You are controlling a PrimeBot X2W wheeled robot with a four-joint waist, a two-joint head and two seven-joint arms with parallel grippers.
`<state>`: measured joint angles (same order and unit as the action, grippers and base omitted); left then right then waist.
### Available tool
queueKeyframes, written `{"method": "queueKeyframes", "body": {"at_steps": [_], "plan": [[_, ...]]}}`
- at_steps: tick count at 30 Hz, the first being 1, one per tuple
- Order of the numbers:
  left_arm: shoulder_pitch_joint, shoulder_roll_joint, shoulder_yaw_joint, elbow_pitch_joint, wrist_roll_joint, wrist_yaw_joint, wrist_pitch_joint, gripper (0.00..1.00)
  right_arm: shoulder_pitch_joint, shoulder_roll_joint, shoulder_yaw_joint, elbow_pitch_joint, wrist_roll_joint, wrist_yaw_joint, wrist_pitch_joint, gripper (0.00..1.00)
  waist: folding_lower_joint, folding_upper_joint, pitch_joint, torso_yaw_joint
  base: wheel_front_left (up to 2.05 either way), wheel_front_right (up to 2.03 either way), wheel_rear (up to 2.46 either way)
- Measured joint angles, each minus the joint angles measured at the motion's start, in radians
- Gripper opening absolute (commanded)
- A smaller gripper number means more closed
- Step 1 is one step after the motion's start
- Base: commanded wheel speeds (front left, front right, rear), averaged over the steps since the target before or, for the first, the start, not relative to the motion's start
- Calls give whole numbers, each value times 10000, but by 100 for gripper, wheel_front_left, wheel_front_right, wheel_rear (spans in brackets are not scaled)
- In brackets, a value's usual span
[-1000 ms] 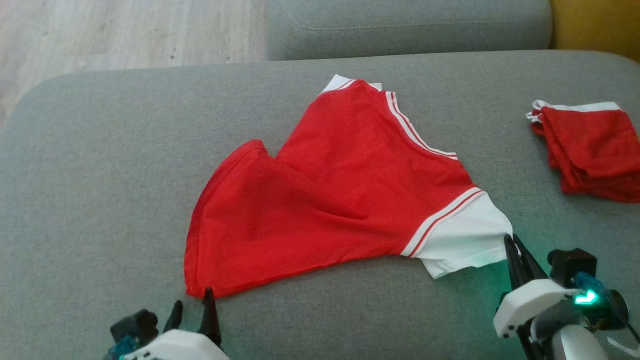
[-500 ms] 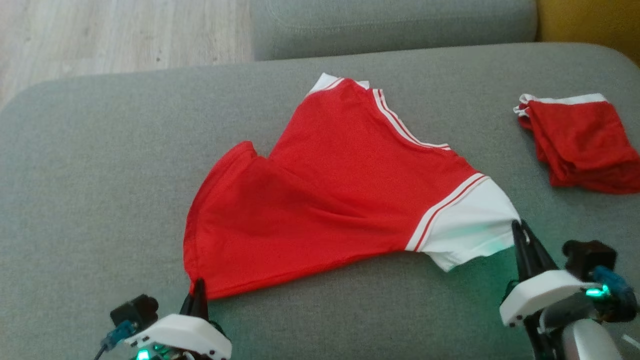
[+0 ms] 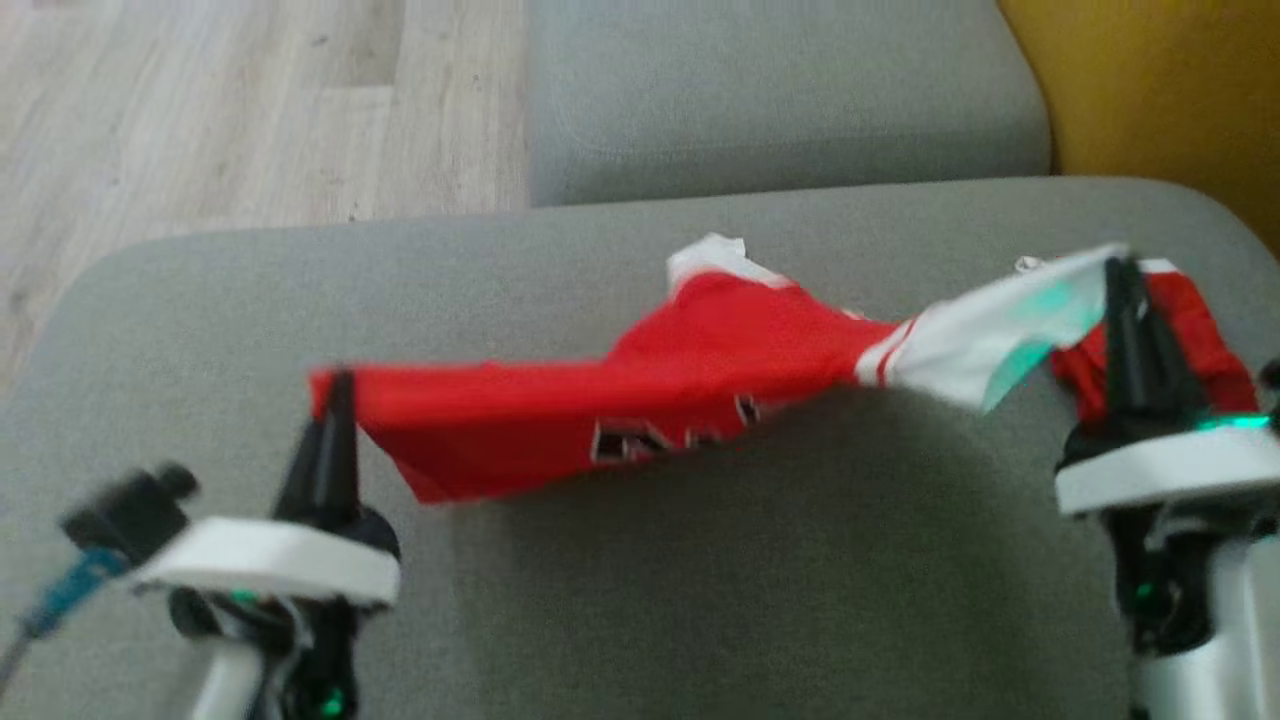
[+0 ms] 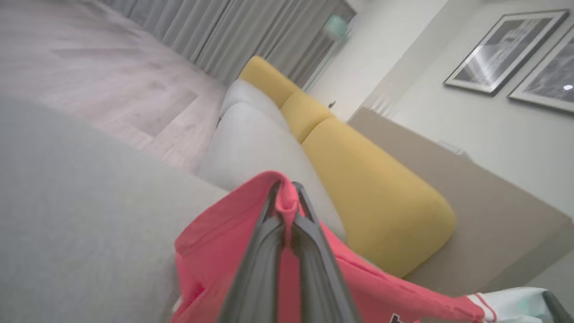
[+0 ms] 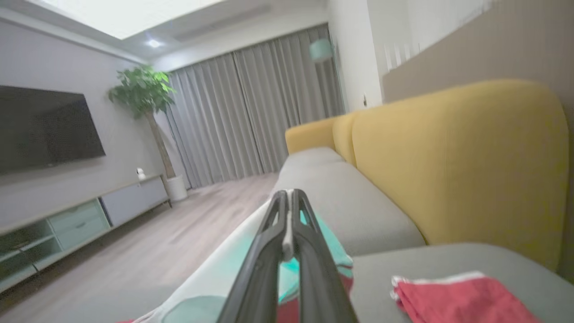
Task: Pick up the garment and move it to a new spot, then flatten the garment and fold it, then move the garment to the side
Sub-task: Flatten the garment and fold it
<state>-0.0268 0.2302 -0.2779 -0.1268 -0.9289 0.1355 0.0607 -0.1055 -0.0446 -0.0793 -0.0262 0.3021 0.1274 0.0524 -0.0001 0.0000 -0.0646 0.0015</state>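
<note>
The garment (image 3: 660, 390) is a red shirt with white sleeves, lifted off the grey sofa cushion (image 3: 700, 600) and stretched between both arms, dark lettering showing on its hanging side. My left gripper (image 3: 335, 385) is shut on its red hem corner; in the left wrist view red cloth (image 4: 215, 251) is pinched between the closed fingers (image 4: 264, 251). My right gripper (image 3: 1120, 270) is shut on the white sleeve (image 3: 990, 320); the right wrist view shows white cloth (image 5: 210, 282) clamped in that gripper (image 5: 289, 197).
A second, folded red garment (image 5: 457, 300) lies on the cushion at the right, partly behind my right gripper in the head view. Yellow backrest cushions (image 5: 448, 161) run along the right. Another grey seat (image 3: 780, 90) lies beyond; wooden floor (image 3: 200, 110) at the far left.
My left gripper has shut on the hem corner. Both arms have risen and lifted the garment off the cushion, so it now hangs stretched between them. The head camera has also shifted.
</note>
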Motion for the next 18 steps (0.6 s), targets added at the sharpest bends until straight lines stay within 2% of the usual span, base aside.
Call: {"method": "queueKeyframes", "body": {"at_steps": [5,9,14,18], "plan": [[-918,414,355,-2140,-71,604,755,0,-625,0,-127,-1417,314,0,472,0,0,0,-318,-92,0,0,0],[-2134,825,428,-3246,84,940,1509,0,-1158,-4,-245,-2631,454,0,949,0,0,0,-441,-217,0,0,0],[-3568,1239,412,-3666,167,1122,2451,0,-1685,-8,-272,-3914,487,0,1685,0,-1,0,-340,-369,0,0,0],[-4213,1356,236,-3373,238,1214,2890,0,-1981,-10,-288,-4094,339,0,2201,0,2,0,-40,-474,0,0,0]]}}
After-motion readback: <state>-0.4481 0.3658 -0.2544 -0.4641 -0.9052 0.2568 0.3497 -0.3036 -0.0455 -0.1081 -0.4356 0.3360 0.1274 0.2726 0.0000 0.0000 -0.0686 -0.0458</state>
